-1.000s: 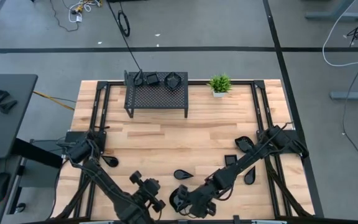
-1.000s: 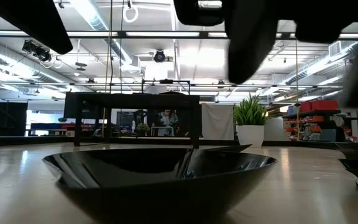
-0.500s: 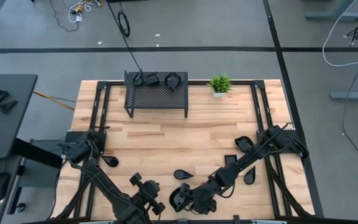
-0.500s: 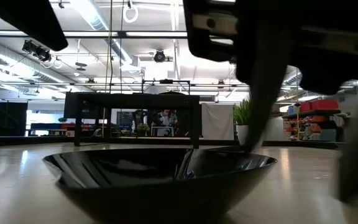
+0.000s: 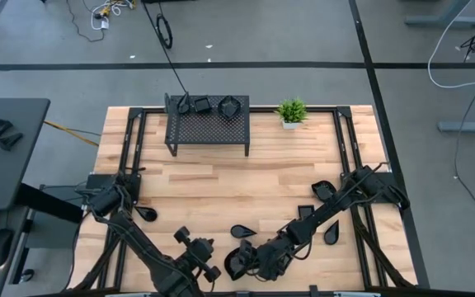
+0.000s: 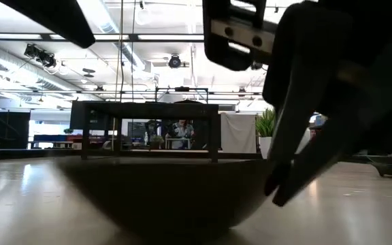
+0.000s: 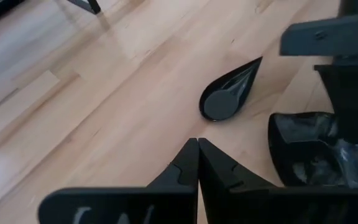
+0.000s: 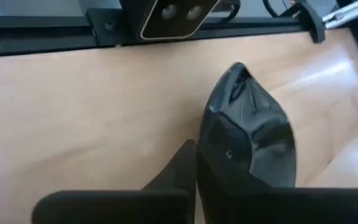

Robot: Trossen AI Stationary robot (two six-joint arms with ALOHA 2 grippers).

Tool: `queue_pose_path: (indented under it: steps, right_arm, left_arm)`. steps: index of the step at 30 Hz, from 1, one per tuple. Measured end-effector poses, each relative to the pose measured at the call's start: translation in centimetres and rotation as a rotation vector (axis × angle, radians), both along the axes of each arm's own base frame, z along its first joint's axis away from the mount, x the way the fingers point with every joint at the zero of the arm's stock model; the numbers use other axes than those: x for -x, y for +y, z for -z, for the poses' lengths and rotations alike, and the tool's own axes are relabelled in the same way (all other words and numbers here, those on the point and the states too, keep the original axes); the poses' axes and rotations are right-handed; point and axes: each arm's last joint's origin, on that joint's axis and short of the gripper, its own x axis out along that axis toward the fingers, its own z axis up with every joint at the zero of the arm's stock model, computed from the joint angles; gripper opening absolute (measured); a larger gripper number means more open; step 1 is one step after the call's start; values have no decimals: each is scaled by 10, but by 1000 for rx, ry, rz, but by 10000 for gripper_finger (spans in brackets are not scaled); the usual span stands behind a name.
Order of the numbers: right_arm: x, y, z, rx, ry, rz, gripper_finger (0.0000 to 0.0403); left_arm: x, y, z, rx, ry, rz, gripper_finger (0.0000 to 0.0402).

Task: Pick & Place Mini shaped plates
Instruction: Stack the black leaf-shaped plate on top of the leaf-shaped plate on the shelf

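Plates first: from my high view I count several small glossy black dishes on the pale wooden table [image 5: 221, 194], one glossy black teardrop dish [image 5: 242, 231] lying free near the middle and a dark glossy rounded dish [image 5: 236, 262] at the near edge, where the right gripper [image 5: 250, 262] sits on it. That view hides the fingers. My right wrist view fills that in: the two dark fingers [image 8: 185, 168] are pinched together on the rim of the rounded dish [image 8: 250, 134], whose shiny surface curves to a soft point. The low view shows the same dish [image 6: 162, 194] as a wide dark bowl with the right gripper [image 6: 284, 180] clamped at its edge, tilted.

Left wrist view gives me the left gripper [image 7: 197, 163] fully closed on nothing, hovering over bare wood beside the teardrop dish [image 7: 229, 96].

Farther back stand a black perforated metal rack [image 5: 207, 128] carrying dishes and a small green potted plant [image 5: 291, 111].

Against a second ago, the right fingers stood apart above the dish; they have since snapped together, and the dish has tipped.
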Motion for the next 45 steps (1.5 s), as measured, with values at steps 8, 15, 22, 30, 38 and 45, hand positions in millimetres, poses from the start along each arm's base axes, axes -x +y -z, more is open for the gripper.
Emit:
queue_pose_path:
  steps: [8,15,22,30,38,45]
  right_arm:
    - [1,-8,-47,26,-135,-13,10]
    - [11,-65,-130,248,-291,163,6]
    - [18,-172,-192,398,-385,473,3]
    - [18,-317,-185,450,-324,569,1]
    - [-3,-410,-161,576,-157,512,1]
    - [-20,-435,-157,586,-67,454,7]
  left_arm:
    - [22,17,-19,-10,110,-116,5]
    - [45,20,-28,-112,82,-54,3]
    - [53,51,0,-130,-36,-34,2]
    - [51,113,15,17,-135,19,1]
    - [41,163,37,114,-234,54,4]
    - [28,188,37,95,-177,76,6]
